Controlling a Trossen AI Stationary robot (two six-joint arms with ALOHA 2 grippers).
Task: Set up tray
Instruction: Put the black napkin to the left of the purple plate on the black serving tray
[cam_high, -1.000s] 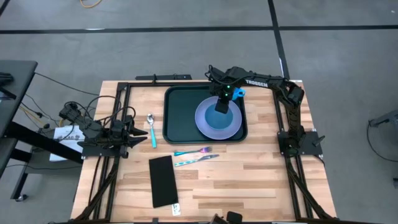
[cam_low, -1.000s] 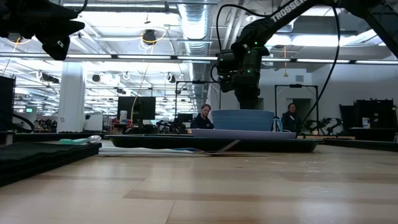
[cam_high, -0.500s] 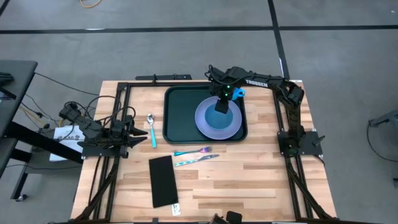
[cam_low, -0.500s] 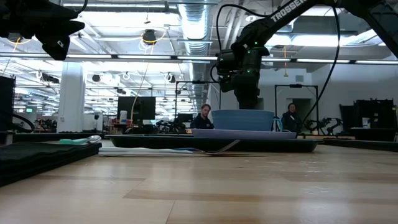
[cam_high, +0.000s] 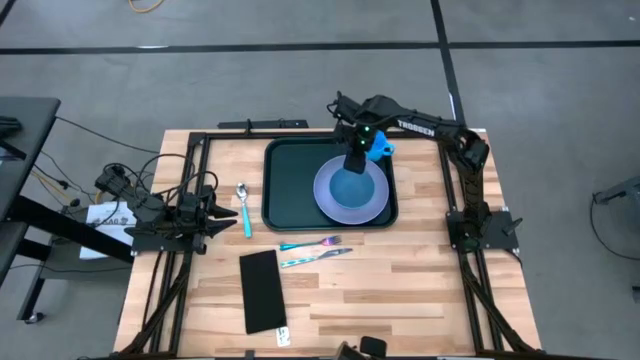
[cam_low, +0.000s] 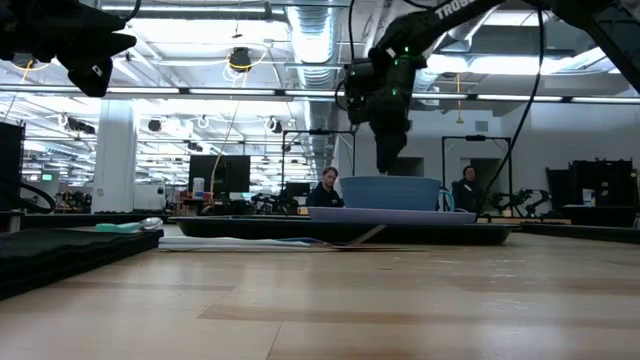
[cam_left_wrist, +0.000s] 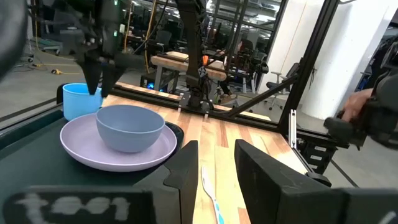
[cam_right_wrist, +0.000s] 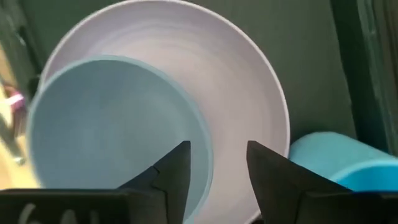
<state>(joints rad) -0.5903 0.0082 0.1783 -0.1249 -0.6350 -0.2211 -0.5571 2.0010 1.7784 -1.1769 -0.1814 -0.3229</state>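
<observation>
Your tray (cam_high: 290, 185) sits on the table (cam_high: 400, 290), toward its far edge, flat, nothing gripping it. In the tray's right half: lavender plate (cam_high: 350, 200) with a blue bowl (cam_high: 352, 184) resting on it, and a light blue cup (cam_high: 379, 149) in the tray's far right corner, just beside the plate.

Your right gripper (cam_high: 353, 157) hangs above the bowl's far rim, clear of it. Its fingers (cam_right_wrist: 179, 168) are parted with a gap between them and hold nothing (right wrist view looks straight down into the bowl).

Left of the tray: a spoon (cam_high: 243, 203) with a teal handle, apart from the rim. In front of the tray: two more utensils (cam_high: 312, 250) side by side, and a flat black rectangle (cam_high: 262, 290) farther forward-left.

Your left gripper (cam_left_wrist: 214, 152) is parked well left of the tray, past the spoon, fingers apart and empty.
</observation>
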